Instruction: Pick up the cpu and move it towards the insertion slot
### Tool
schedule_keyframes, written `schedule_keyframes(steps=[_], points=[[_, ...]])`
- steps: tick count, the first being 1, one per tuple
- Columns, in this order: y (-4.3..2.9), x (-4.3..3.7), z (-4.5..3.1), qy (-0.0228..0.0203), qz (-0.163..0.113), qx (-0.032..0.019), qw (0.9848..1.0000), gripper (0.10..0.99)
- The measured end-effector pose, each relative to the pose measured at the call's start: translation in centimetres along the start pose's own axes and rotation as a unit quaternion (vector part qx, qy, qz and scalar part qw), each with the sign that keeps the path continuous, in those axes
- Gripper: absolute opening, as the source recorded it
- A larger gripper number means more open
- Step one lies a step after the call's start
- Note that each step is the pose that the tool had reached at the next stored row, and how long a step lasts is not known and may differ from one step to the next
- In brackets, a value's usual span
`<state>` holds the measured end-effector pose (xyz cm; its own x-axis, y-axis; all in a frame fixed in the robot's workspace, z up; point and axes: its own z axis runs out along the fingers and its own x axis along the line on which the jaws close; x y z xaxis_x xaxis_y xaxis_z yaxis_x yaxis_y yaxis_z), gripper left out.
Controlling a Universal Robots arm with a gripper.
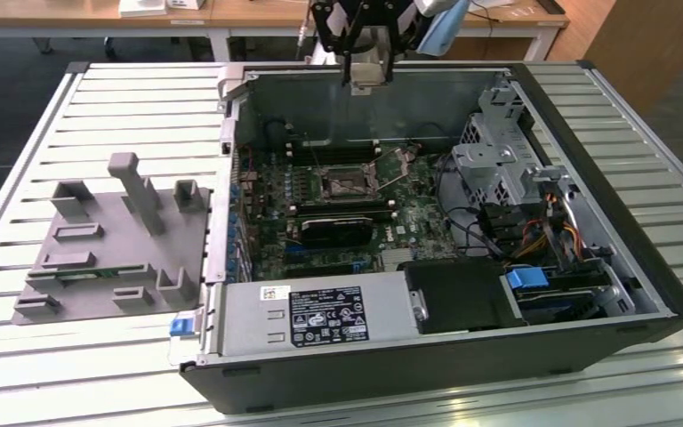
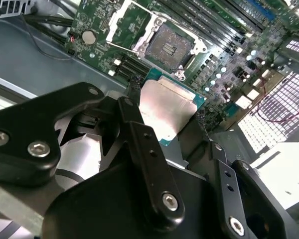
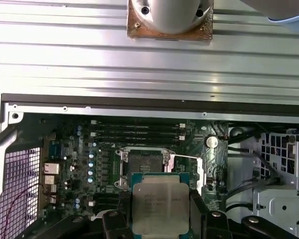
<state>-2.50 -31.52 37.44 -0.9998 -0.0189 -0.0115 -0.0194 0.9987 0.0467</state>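
Observation:
My gripper (image 1: 363, 78) hangs above the far wall of the open computer case (image 1: 662, 294), shut on the cpu (image 1: 365, 71). In both wrist views the cpu (image 2: 167, 107) (image 3: 160, 204) is a flat square chip with a silvery top and a green edge, pinched at two opposite sides by the black fingers (image 2: 139, 134) (image 3: 198, 201). The insertion slot (image 1: 344, 182) lies on the green motherboard, lower than the held chip. It has a shiny metal frame around a dark centre (image 2: 169, 47) (image 3: 142, 162). Chip and slot are apart.
A grey plastic fixture (image 1: 116, 249) with upright posts and a green-edged memory stick (image 1: 92, 273) sits at the exterior view's left. Inside the case are a black heatsink block (image 1: 335, 233), a power supply (image 1: 317, 316), a drive cage (image 1: 502, 165) and loose cables (image 1: 555, 236).

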Motion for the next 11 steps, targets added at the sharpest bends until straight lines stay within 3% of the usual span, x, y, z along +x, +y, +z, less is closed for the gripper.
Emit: schedule_keyframes(steps=[11], points=[[0.30,0.00,0.36,0.0000,0.000,0.0000,1.0000,0.541]])
